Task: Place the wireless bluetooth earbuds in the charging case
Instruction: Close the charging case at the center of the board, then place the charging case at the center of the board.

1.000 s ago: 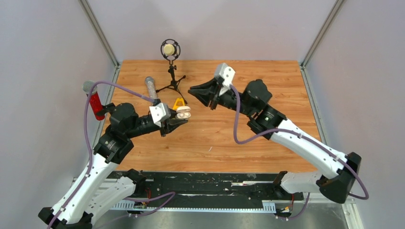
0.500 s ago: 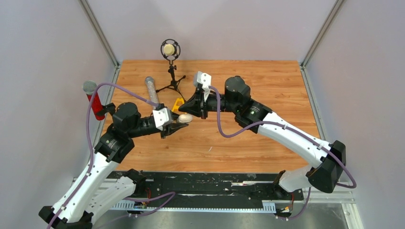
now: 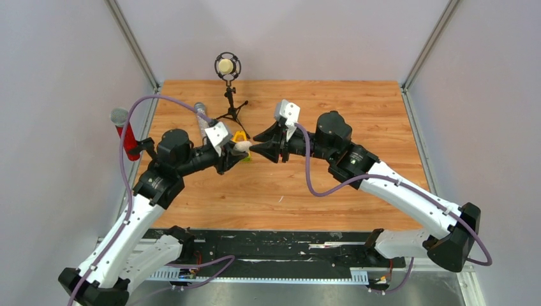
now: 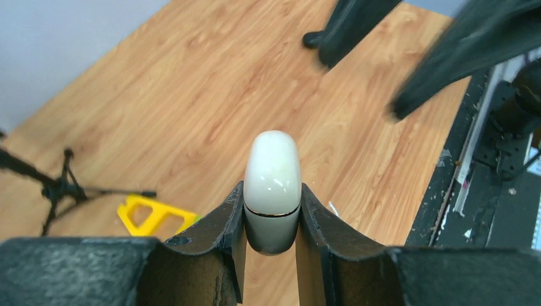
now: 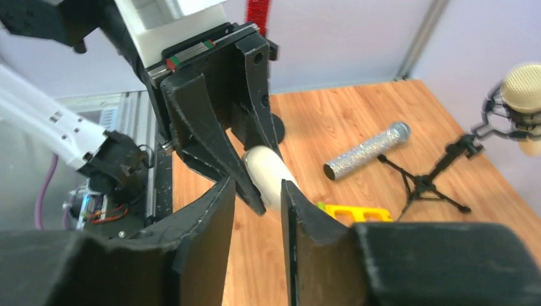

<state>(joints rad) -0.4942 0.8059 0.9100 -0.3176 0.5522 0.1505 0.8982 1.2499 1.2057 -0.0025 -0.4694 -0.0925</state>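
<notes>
Your left gripper (image 4: pixel 272 190) is clamped on the charging case (image 4: pixel 272 162), lid down, holding it above the wooden surface (image 4: pixel 191 95) near the yellow plastic piece (image 4: pixel 153 215). Your right gripper (image 3: pixel 256 145) faces it, fingers apart, tips just beside the case

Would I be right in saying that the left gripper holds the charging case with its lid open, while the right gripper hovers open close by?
Not quite: the lid is shut. The left wrist view shows the charging case clamped in the left gripper with only a thin closed seam. The right gripper does hover open close by.
</notes>
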